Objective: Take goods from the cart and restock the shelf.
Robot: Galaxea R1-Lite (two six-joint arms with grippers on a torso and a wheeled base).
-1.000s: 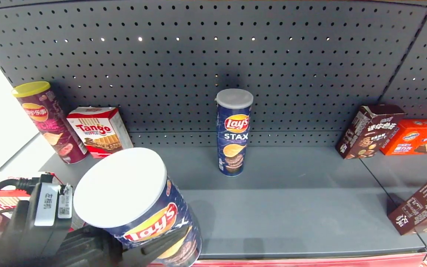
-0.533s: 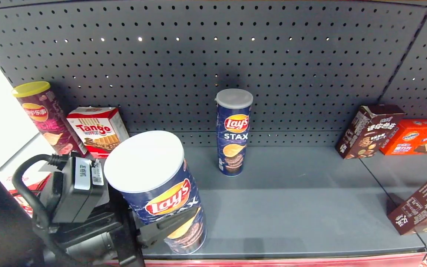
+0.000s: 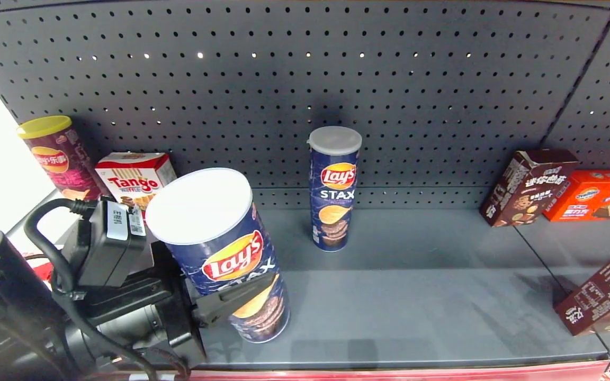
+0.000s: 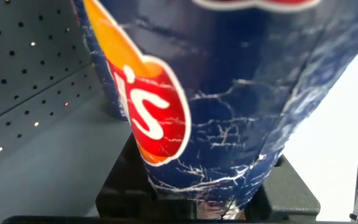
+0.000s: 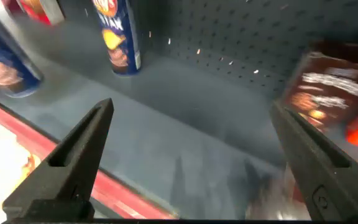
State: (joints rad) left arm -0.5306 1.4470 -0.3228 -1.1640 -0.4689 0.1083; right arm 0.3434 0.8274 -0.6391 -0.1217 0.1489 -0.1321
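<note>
**Blue chips can over the shelf, not yet set down**

At the left end of the shelf (image 3: 416, 307) stand a maroon chips can (image 3: 56, 164) and a wafer box (image 3: 135, 180). Beside them the left claw (image 3: 236, 304) is clenched on a blue chips can (image 3: 225, 254). It is tilted, with its base low over the shelf's front; I cannot tell if it touches. A matching upright can (image 3: 334, 190) stands mid-shelf by the back panel. Further right are brown boxes (image 3: 527, 185) and an orange box (image 3: 593, 193). The right claw (image 5: 191, 109) hangs spread and empty by the front edge. By my judgement, what is left is to stand the can upright and let go.
</note>
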